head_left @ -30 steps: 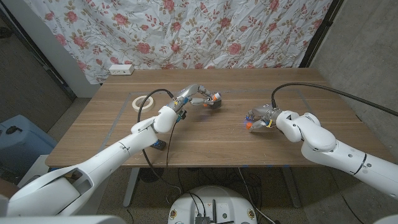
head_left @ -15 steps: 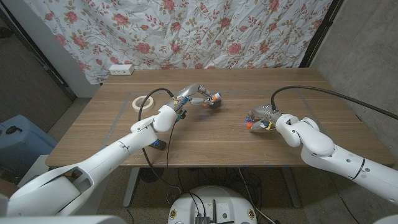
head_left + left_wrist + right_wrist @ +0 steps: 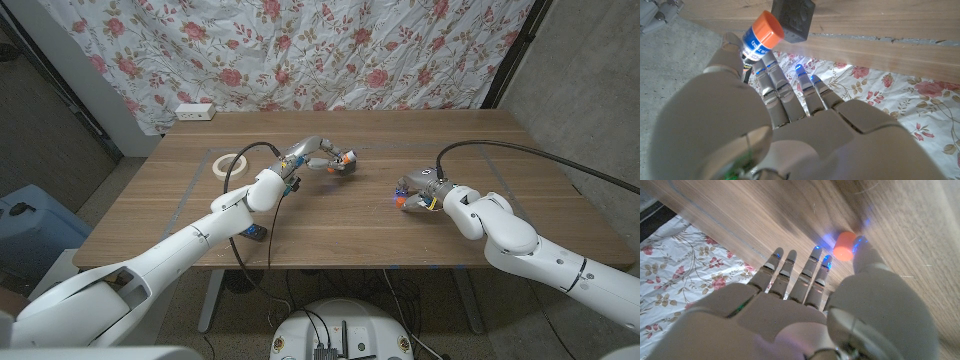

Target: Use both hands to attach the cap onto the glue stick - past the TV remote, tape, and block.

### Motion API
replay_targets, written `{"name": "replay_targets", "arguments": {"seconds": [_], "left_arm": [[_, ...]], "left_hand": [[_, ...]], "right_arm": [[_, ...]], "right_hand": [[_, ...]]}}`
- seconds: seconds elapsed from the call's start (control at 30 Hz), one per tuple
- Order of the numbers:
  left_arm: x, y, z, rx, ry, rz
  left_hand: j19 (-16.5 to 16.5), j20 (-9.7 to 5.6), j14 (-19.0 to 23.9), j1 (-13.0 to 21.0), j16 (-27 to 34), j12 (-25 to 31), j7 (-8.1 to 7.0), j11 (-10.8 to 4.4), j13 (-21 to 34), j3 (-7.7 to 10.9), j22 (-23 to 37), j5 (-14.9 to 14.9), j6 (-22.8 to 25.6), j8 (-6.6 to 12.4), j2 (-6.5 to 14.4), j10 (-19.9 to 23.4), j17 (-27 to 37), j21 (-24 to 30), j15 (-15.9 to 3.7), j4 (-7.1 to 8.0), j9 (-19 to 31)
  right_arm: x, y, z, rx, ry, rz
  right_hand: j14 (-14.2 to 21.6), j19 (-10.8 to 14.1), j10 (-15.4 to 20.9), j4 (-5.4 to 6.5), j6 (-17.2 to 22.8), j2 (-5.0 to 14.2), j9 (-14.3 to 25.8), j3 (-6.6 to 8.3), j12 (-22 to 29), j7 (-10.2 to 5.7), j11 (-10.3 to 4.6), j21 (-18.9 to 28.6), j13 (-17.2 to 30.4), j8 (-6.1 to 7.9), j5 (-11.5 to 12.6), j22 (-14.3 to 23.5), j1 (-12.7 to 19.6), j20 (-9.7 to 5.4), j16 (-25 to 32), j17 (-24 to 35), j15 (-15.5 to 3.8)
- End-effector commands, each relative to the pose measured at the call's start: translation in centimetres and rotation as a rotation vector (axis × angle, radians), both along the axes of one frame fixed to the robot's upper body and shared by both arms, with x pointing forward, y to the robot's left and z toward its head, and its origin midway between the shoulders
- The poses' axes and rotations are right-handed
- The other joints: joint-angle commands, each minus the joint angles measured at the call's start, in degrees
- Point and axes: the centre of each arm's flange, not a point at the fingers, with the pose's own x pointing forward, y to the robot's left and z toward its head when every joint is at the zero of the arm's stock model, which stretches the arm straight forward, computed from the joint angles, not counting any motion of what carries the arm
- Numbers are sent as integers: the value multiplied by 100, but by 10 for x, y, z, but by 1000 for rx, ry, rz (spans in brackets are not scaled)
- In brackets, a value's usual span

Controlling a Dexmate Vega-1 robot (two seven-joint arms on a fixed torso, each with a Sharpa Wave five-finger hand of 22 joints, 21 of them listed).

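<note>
Right hand (image 3: 418, 191) nearer, 1 cap (image 3: 400, 200).

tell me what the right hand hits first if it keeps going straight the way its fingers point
Most likely the orange cap, just off the right hand. Whether they touch is unclear. Farther along that line, the left hand holds the glue stick.
</note>
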Motion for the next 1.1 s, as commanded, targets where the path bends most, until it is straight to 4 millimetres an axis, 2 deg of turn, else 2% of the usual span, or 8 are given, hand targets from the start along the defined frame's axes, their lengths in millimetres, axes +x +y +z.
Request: {"name": "replay_targets", "arguments": {"seconds": [0.03,0.47,0.67,1.1], "left_arm": [[4,-1,-1,7,12,3],[5,-1,-3,8,19,5],[5,-2,-3,7,18,4],[5,-2,-5,3,18,8]], "left_hand": [[-18,-163,-23,-51,13,39,15,-181,13,12,21,28,440,26,324,168,-2,4,-795,17,65],[-16,-156,-24,-67,12,36,19,-178,13,7,21,28,430,16,339,155,-4,7,-791,17,67],[-13,-155,-27,-75,10,35,24,-178,13,4,21,27,428,14,341,149,-5,9,-788,16,68],[-11,-158,-24,-92,8,36,26,-178,13,2,21,28,421,7,349,144,-7,11,-788,13,69]], "right_arm": [[2,5,2,-6,-24,42],[3,4,1,6,-47,56],[3,1,0,8,-51,57],[3,3,1,11,-70,72]], "right_hand": [[89,48,154,24,187,6,17,-57,-19,4,-10,2,3,72,31,19,72,6,72,32,-768],[255,119,639,34,725,89,26,-172,-63,1,-16,0,5,243,11,20,253,-34,197,101,-808],[299,133,682,47,773,102,25,-190,-74,0,-15,2,6,256,10,20,251,-35,224,114,-800],[508,197,1089,45,1199,180,32,-247,-53,2,-19,5,47,392,14,19,380,-70,343,161,-835]]}}
